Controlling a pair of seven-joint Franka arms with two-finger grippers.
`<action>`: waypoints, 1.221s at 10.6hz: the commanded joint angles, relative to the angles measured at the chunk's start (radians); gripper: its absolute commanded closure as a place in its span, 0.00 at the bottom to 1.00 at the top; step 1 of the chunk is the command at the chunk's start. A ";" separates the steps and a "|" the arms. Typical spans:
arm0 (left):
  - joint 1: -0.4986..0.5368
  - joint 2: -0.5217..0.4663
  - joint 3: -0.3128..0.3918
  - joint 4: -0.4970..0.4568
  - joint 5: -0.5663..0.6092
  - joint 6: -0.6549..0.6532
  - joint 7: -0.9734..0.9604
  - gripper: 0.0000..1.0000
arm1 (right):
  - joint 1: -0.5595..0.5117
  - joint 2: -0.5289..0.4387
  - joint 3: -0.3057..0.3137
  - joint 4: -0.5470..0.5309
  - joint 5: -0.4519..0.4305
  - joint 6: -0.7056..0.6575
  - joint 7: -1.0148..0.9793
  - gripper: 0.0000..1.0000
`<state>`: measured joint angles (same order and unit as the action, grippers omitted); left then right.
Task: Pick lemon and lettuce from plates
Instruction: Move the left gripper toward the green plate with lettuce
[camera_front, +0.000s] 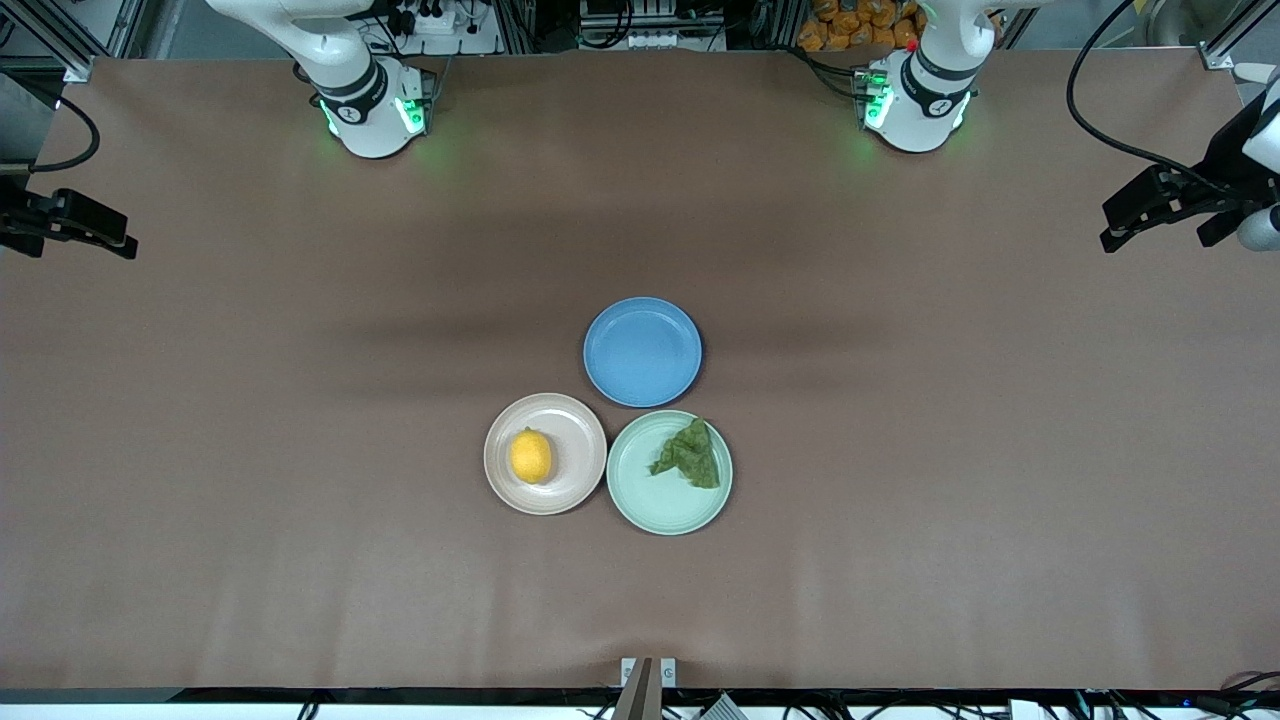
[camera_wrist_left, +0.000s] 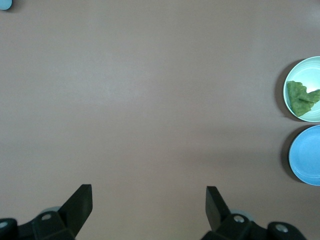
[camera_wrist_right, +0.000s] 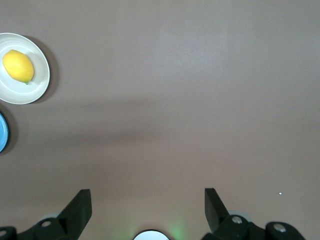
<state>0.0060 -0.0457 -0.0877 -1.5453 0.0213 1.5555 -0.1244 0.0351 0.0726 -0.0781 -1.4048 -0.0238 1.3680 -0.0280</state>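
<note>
On the tabletop: I see three round plates close together near the middle of the brown tabletop (camera_front: 300, 450).
Lemon: the small oval yellow-orange lemon (camera_front: 531, 456) lies on the round matte beige-pink plate (camera_front: 575, 478), a little off its centre.
Lettuce: the wrinkly dark green lettuce leaf (camera_front: 690, 455) lies on the round matte mint green plate (camera_front: 655, 505), near the rim that faces the blue plate.
Plates: the beige-pink plate and the mint green plate are side by side and almost touching, the beige-pink one toward my right arm's end.
Blue plate: the round blue plate (camera_front: 642, 351) is just beside both, farther from the front camera, and carries nothing.
My left hand: the left hand (camera_wrist_left: 149, 200) waits above bare tabletop at my left arm's end, its fingers (camera_wrist_left: 80, 202) spread wide and released, grasping nothing.
My right hand: the right hand (camera_wrist_right: 148, 202) waits above bare tabletop at my right arm's end, its fingers (camera_wrist_right: 79, 205) also spread apart, grasping nothing.
</note>
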 joint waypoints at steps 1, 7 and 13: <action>0.002 -0.008 -0.012 0.013 -0.003 -0.020 0.014 0.00 | -0.014 -0.005 0.011 -0.003 -0.005 -0.003 0.002 0.00; -0.063 0.090 -0.039 0.010 -0.142 0.113 0.020 0.00 | -0.014 -0.004 0.011 -0.003 -0.005 -0.003 0.002 0.00; -0.315 0.410 -0.084 0.011 -0.147 0.688 -0.003 0.00 | 0.006 -0.004 0.014 -0.005 0.018 -0.003 0.011 0.00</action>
<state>-0.2415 0.2666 -0.1792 -1.5596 -0.1140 2.0760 -0.1277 0.0379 0.0765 -0.0738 -1.4072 -0.0223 1.3673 -0.0281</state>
